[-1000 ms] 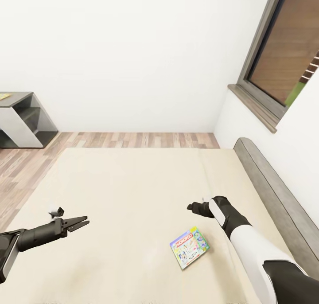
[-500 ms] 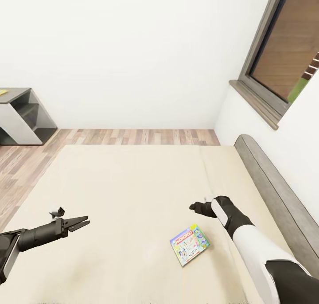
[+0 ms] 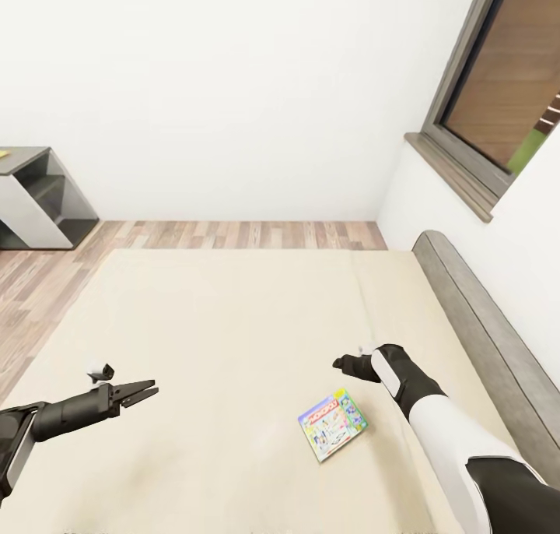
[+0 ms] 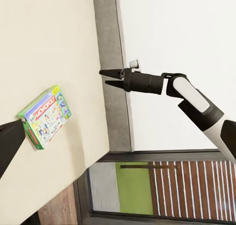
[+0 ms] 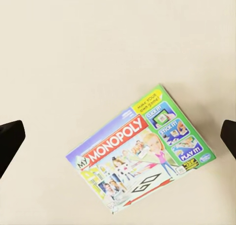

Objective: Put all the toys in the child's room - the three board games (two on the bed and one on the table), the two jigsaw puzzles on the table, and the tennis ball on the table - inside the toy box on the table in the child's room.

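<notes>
- Beige bed (image 3: 218, 339) fills the lower frame, white wall behind, window (image 3: 498, 90) upper right.
- Board game (image 3: 333, 428) lies flat on the mattress, lower right of centre.
- Right gripper (image 3: 342, 362) hovers just above it; I see both tips spread wide, nothing held.
- Left gripper (image 3: 148, 392) lower left, well apart from the game; tips spread wide.

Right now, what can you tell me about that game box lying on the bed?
The game box is a thin, flat rectangle that looks like printed cardboard. It has a red Monopoly banner, cartoon children, green and blue edges, and small picture panels. It lies face up and flat on the bed, turned askew to the bed's edges, near the grey headboard. Only the mattress touches it. The right gripper hangs open above it, not touching.
</notes>
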